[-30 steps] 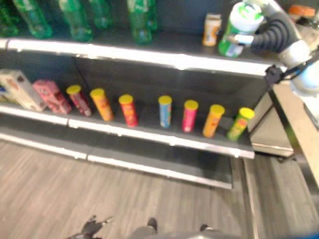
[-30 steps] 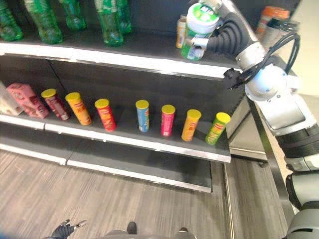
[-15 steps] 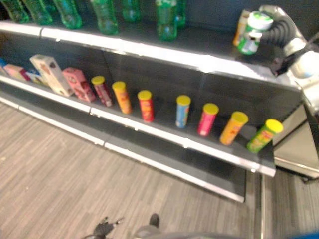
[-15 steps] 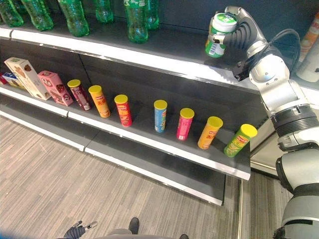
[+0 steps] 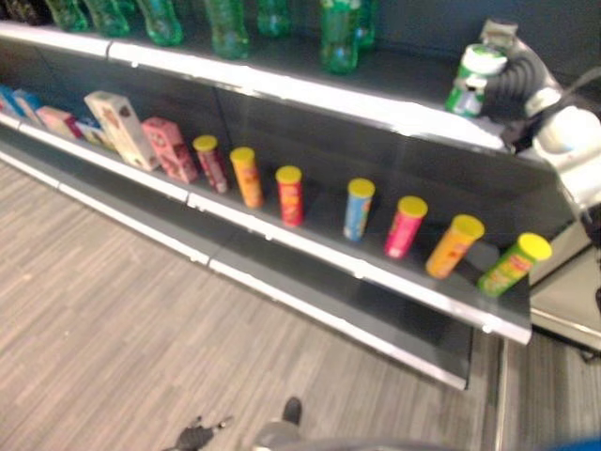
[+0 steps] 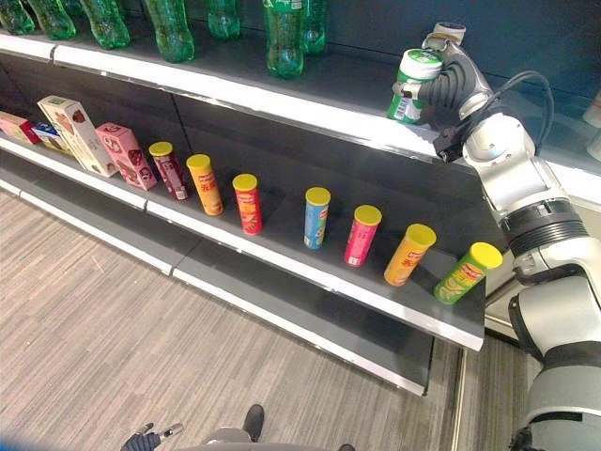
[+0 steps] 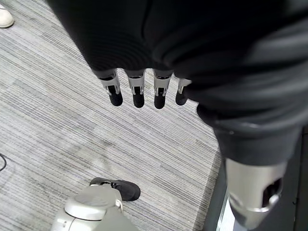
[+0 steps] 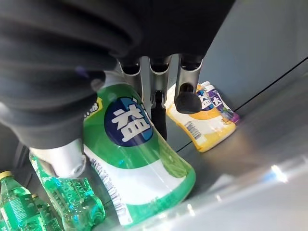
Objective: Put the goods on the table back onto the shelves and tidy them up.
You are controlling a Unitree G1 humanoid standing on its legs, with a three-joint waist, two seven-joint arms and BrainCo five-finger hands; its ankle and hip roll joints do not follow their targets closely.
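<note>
A dark shelf unit spans the scene above a grey wood-pattern floor. Its upper shelf carries a row of green bottles at the far left and middle. The lower shelf holds flat boxes at the left, then a line of upright tubes with yellow lids running right, the last ones leaning.

At the right end of the upper shelf, the right hand grasps a green and white canister, fingers curled round its body, holding it just over the shelf surface near the front edge. In the right wrist view the canister fills the space under the fingers, and a yellow and white canister stands on the shelf just behind it.

The left hand hangs low over the floor, fingers straight and holding nothing.
</note>
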